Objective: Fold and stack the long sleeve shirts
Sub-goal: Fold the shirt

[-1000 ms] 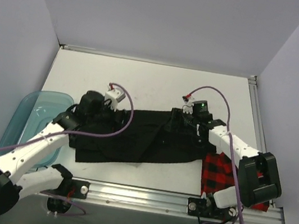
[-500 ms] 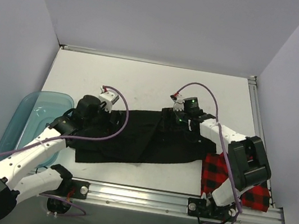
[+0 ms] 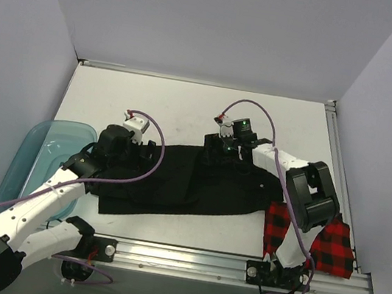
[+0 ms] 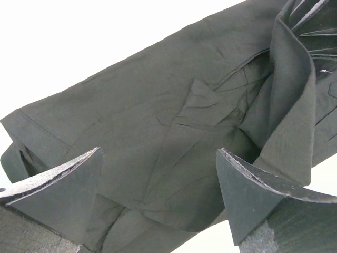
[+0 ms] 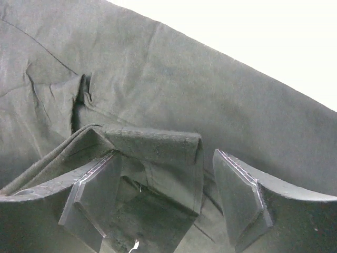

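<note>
Swinging toward 9 o'clock, the right arm has carried the right gripper (image 5: 164,155) along the far edge of the black shirt (image 3: 183,182), its elbow drawn in from the 4 o'clock corner. The left gripper (image 4: 158,152) has crept a little toward 9 o'clock. The right jaws stand apart, released; a hemmed fold of the black cloth is draped over one finger (image 5: 89,200) and clear of the other. The left jaws gape wide above rumpled black fabric, grasping nothing. The black shirt lies spread across the middle of the white table (image 3: 187,108), which is enclosed by plain pale walls (image 3: 215,23). At 4 o'clock the red-and-black check shirt (image 3: 329,246) lies at the near corner, crossed and partly hidden by the right arm. At 8 o'clock the teal tub (image 3: 36,144) sits at the table's edge, its inside half covered by the left arm.
</note>
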Robot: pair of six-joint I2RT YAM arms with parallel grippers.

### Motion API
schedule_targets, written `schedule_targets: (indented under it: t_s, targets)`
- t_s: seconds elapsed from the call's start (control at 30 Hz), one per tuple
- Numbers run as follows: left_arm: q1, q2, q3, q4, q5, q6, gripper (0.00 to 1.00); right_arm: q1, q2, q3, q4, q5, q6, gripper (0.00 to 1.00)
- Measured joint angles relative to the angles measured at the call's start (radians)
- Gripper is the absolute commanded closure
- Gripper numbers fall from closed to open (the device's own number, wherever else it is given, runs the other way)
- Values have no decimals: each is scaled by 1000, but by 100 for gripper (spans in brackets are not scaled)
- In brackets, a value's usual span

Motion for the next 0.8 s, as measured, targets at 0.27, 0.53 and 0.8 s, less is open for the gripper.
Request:
schedule_targets:
  t_s: [0.27,0.53,0.8]
  targets:
    - [5,0,0,0,-1,-1,4,1,29,23,-6,-44,-13,52]
    - [12,0,0,0,0,-1,4,32,29,23,-18,-56,-16,89]
    - [21,-10,-2,0,-9,-3,4,66,-108,23,-116,10,-19,100]
